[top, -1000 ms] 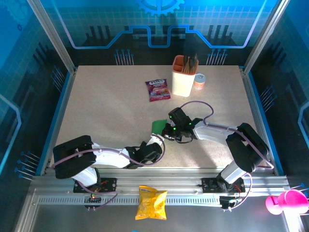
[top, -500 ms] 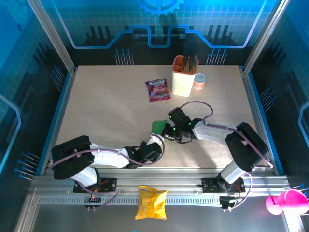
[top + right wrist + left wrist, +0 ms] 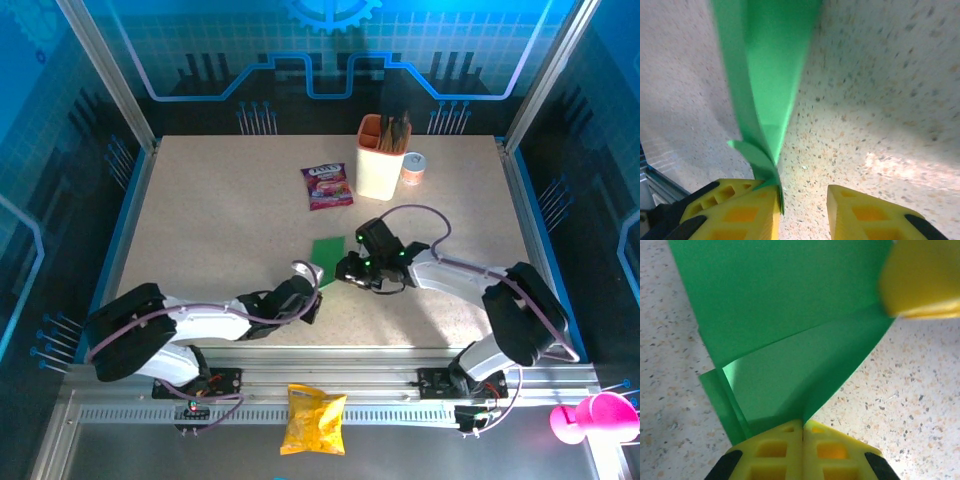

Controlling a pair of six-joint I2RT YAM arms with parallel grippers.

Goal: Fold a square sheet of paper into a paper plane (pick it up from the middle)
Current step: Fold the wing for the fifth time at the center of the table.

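Left gripper (image 3: 802, 429): jaws together, clamped on the near corner of the square sheet of paper (image 3: 790, 310), which is partly folded and fans out straight ahead of it. Right gripper (image 3: 802, 200): jaws apart, with the sheet's edge against the inner face of one finger and nothing pinched. Judgement: the left arm alone holds the sheet, so any fold must run forward from that pinch.
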